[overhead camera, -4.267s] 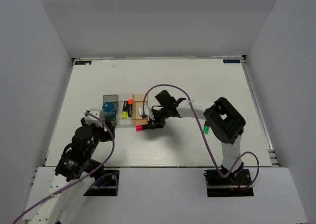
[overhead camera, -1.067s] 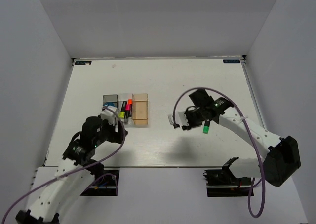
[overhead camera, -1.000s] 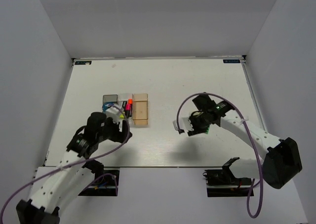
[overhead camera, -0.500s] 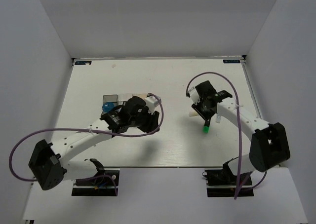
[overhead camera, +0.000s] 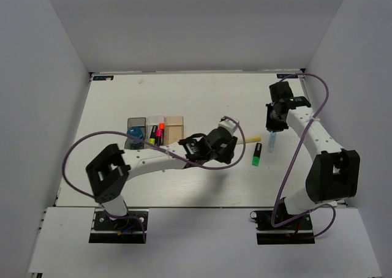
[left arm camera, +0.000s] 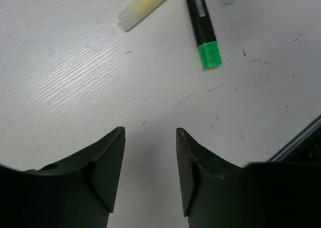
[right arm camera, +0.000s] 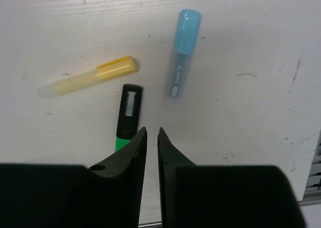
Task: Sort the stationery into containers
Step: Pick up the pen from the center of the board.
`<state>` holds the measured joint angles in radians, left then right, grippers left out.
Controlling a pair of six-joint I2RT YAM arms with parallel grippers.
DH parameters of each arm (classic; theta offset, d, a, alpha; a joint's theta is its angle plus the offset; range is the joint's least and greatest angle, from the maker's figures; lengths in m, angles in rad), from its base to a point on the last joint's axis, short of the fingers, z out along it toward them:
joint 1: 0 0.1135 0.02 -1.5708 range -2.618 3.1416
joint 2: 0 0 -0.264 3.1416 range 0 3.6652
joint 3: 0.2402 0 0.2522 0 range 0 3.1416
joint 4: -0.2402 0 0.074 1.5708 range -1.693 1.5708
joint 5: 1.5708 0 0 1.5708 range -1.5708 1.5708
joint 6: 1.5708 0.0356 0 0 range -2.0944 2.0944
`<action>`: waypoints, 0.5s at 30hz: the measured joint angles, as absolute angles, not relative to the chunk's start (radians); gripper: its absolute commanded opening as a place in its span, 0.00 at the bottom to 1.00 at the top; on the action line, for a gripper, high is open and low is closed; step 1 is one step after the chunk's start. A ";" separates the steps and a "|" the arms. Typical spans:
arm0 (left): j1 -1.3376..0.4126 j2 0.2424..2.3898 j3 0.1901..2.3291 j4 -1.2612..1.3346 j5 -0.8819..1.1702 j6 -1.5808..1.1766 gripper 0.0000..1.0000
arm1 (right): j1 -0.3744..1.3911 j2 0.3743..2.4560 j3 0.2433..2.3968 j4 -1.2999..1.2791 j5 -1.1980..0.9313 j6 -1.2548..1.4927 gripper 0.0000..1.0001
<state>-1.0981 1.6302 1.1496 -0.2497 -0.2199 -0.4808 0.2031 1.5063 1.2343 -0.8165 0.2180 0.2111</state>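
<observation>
worktop (overhead camera: 202,100): white, faint scuffs and wood grain | walls (overhead camera: 55,57): plain pale grey on three sides | rail (overhead camera: 318,131): metal, along right edge

Three bins (overhead camera: 155,130) stand joined in a row on the left half of the table (overhead camera: 196,100), about midway between its front edge and its back edge. A roll (overhead camera: 134,133) lies in the leftmost bin, and highlighters (overhead camera: 157,133) lie in the middle one. On the right half, a stick (overhead camera: 250,138), a highlighter (overhead camera: 257,154) and a pen (overhead camera: 271,140) lie close together. The stick is leftmost, the pen rightmost, and the highlighter lies between them, nearer the front edge.
</observation>
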 measured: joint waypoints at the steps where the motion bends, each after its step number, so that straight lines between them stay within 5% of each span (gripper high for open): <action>1: -1.110 1.670 1.182 -0.242 -0.234 -0.488 0.51 | 0.192 1.501 1.234 -0.807 0.234 0.223 0.17; 15: -1.228 2.171 1.610 -0.130 -0.368 -0.464 0.55 | 0.044 1.275 1.200 -0.711 0.205 0.287 0.21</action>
